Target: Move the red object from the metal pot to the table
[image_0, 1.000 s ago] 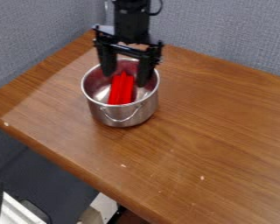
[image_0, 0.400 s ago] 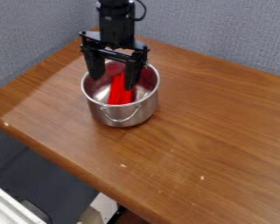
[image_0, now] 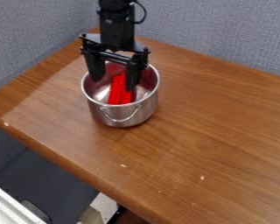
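Note:
The red object (image_0: 120,87) lies slanted inside the metal pot (image_0: 122,108), which stands on the brown table (image_0: 189,149) toward the back left. My black gripper (image_0: 115,80) hangs straight over the pot, open, its two fingers dipping below the rim on either side of the red object's upper end. I cannot tell whether the fingers touch the object. The pot's wire handle droops over its front wall.
A grey fabric wall rises behind the table. The table's left and front edges drop off to a floor with a white frame at the lower left. Bare wood stretches right of and in front of the pot.
The gripper has shifted left and slightly lower over the pot since a second ago, then kept sinking slightly. The red object and pot have not moved.

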Available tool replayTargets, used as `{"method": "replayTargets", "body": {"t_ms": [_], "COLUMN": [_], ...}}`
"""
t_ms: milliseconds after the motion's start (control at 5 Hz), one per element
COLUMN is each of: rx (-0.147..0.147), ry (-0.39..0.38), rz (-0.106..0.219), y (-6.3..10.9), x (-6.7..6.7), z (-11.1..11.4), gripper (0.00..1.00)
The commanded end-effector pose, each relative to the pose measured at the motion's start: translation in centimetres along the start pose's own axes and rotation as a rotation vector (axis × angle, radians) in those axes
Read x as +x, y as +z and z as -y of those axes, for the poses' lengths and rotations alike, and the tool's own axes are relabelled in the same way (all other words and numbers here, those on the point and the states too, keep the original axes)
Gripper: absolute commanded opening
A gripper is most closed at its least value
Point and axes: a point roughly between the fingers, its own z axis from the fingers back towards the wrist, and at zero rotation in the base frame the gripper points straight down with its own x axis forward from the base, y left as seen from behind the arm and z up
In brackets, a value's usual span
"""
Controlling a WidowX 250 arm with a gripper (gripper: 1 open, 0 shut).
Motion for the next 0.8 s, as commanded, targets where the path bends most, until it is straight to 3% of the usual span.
{"method": "replayTargets", "body": {"t_ms": [0,600], "rx": [0.012,0.009], "ry": [0.002,0.012], "rz": [0.023,0.035], "y": [0.20,-0.71], "x": [0.20,1.04], "z": [-0.05,0.26], "gripper": [1.00,1.00]}}
